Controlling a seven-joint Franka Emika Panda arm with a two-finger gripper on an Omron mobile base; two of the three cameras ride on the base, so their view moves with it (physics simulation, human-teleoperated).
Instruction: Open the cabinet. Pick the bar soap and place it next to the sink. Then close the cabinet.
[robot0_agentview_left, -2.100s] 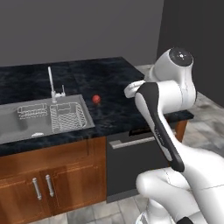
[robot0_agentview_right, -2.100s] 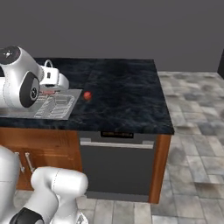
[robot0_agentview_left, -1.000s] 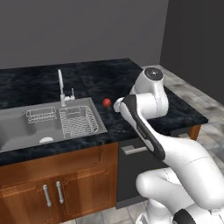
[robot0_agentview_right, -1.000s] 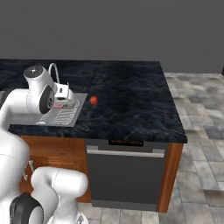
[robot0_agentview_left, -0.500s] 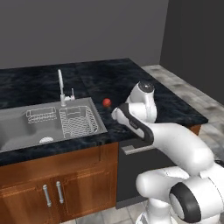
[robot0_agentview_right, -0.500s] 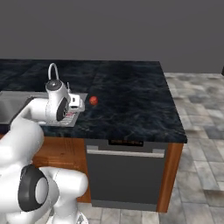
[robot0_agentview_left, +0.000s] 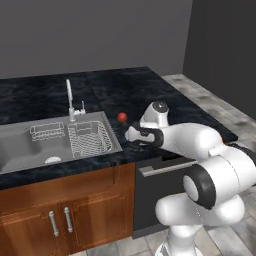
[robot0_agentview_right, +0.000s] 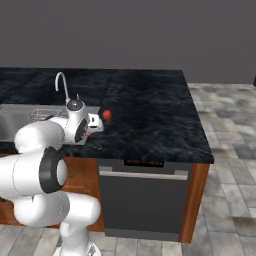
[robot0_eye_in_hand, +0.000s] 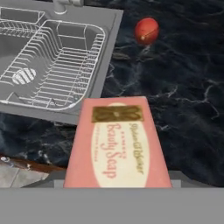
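Soap fills the near part of the hand view: a pinkish bar soap (robot0_eye_in_hand: 117, 142) with a cream label and a small gold band, seen lengthwise, reaching away from the camera over dark marbled counter (robot0_eye_in_hand: 183, 100). It seems to be carried in the gripper (robot0_agentview_left: 131, 134), but the finger tips are hidden beneath the bar, so I cannot tell how wide the jaws stand or whether they grip it. In the left base view the white arm bends low across the counter edge, its hand just right of the sink (robot0_agentview_left: 15, 131). The sink is a steel basin with a wire rack (robot0_eye_in_hand: 57, 61) inside and a slim chrome faucet (robot0_agentview_left: 70, 100) at its far side. In the hand view the sink's right rim lies just left of the soap's far end, which suggests the bar is held here because the task asks for it beside the sink. A small red fruit (robot0_eye_in_hand: 146, 30) sits on the counter farther away and a little to the right, apart from the soap. Whether the soap already touches the counter cannot be told. Below the counter are wooden cupboards (robot0_agentview_left: 70, 210) with silver handles and a dark dishwasher front (robot0_agentview_right: 145, 200). My judgement: the placing step is underway, and closing the cabinet is yet to do.
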